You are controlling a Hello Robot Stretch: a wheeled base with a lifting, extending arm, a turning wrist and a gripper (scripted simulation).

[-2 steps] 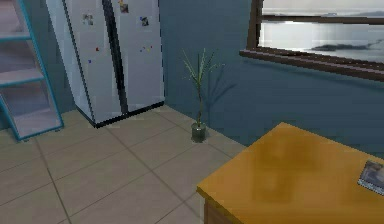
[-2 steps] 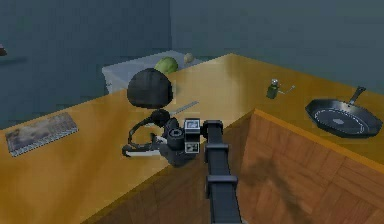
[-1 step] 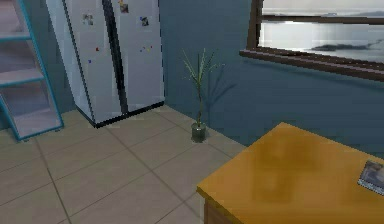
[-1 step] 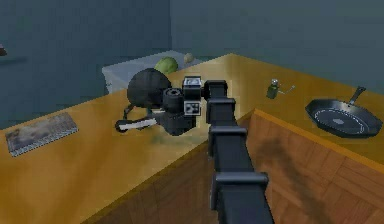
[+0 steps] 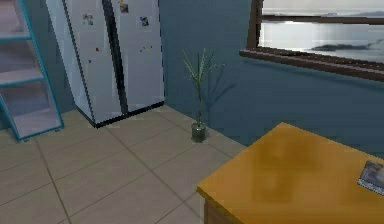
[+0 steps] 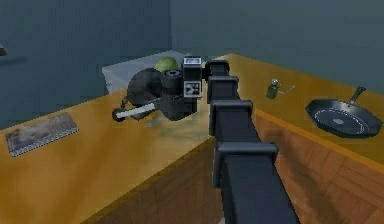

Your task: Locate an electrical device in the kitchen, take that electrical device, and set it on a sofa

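**Jaws unreadable at a crowded counter corner**

How the jaws stand cannot be told. The gripper sits at the end of the dark arm, out over the wooden counter.

Three containers show. On the arm side view's right, a black frying pan lies flat on the counter with its handle pointing away; its inside shows dark with a pale ring and a pale central spot. Between the pan and the arm stands a small upright jar, too small to tell what it contains. In the forward view, a small dark pot stands on the tiled floor against the blue wall and holds a thin green plant. Left of it is a tall pale fridge with both doors shut.

Just behind the gripper's far end, a pale grey box sits on the counter near the wall. By its shape it is the likeliest electrical device, though that is not certain. A round green thing lies just beside the box, close to the arm's white squares. A pale rod juts from the gripper's dark body toward the arm side view's left; whether it is a finger or some other thing is unclear. With these things at and behind the gripper, it cannot be told whether it holds or touches anything.

Farther left, well apart from the gripper, a flat book lies on the counter. The forward view shows a wooden top beneath a window.
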